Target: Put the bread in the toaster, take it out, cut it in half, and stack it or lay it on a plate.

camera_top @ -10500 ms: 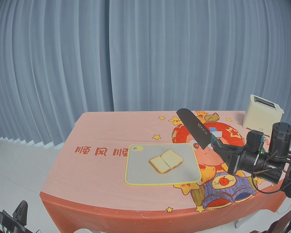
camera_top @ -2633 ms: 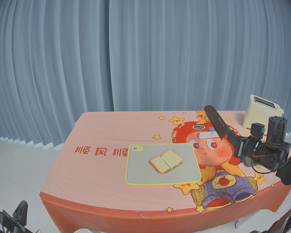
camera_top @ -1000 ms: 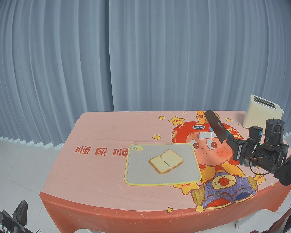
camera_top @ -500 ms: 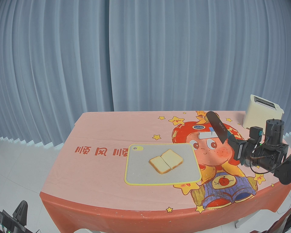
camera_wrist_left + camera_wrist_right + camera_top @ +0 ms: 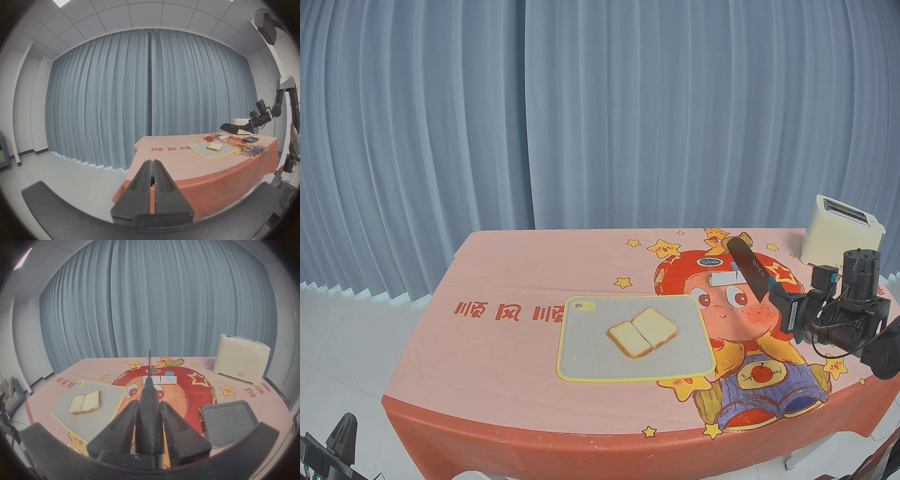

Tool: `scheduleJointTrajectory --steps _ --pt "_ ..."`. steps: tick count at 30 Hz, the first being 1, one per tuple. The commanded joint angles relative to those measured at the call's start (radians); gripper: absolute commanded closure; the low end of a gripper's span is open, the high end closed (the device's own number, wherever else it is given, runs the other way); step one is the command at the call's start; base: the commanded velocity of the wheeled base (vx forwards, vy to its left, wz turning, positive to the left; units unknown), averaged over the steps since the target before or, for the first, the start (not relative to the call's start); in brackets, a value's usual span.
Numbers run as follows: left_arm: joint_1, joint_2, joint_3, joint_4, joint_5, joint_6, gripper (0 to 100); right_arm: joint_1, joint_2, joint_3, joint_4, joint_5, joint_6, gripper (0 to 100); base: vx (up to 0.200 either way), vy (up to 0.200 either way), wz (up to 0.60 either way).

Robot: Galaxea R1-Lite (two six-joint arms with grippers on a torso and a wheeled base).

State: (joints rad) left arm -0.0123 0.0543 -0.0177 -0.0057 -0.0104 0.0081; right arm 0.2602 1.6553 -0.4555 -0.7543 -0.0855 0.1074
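Currently knife point(image 5: 749, 265) points away, toward curtain point(image 5: 600, 112).

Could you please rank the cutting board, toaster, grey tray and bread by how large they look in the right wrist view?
1. Cutting board
2. Toaster and grey tray: they look about alike, so unranked
3. Bread

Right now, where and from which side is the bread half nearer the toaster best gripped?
Probably from above, fingers across its two short crust ends. The bread half lies flat on the cutting board, and its cut side touches the other half, leaving no gap for a finger there.
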Motion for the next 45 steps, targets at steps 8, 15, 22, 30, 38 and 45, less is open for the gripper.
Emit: scheduleJointTrajectory --steps 8,15,22,30,38,45 --pt "0.000 0.003 0.018 0.000 0.000 0.001 100 -0.010 0.012 -0.002 0.000 0.000 -0.002 100 0.000 0.000 0.00" --pt "0.000 0.001 0.018 0.000 0.000 0.000 100 -0.010 0.012 -0.002 0.000 0.000 -0.003 100 0.000 0.000 0.00" --pt "0.000 0.001 0.018 0.000 0.000 0.000 100 -0.010 0.015 0.000 0.001 0.000 -0.003 100 0.000 0.000 0.00" --pt "0.000 0.001 0.018 0.000 0.000 0.001 100 -0.010 0.015 0.003 0.001 0.000 -0.003 100 0.000 0.000 0.00" --pt "0.000 0.001 0.018 0.000 0.000 0.000 100 -0.013 0.014 0.009 0.006 -0.003 -0.003 100 0.000 0.000 0.00" --pt "0.000 0.001 0.018 0.000 0.000 0.000 100 -0.038 0.037 0.009 0.006 -0.007 -0.005 100 0.000 0.000 0.00"
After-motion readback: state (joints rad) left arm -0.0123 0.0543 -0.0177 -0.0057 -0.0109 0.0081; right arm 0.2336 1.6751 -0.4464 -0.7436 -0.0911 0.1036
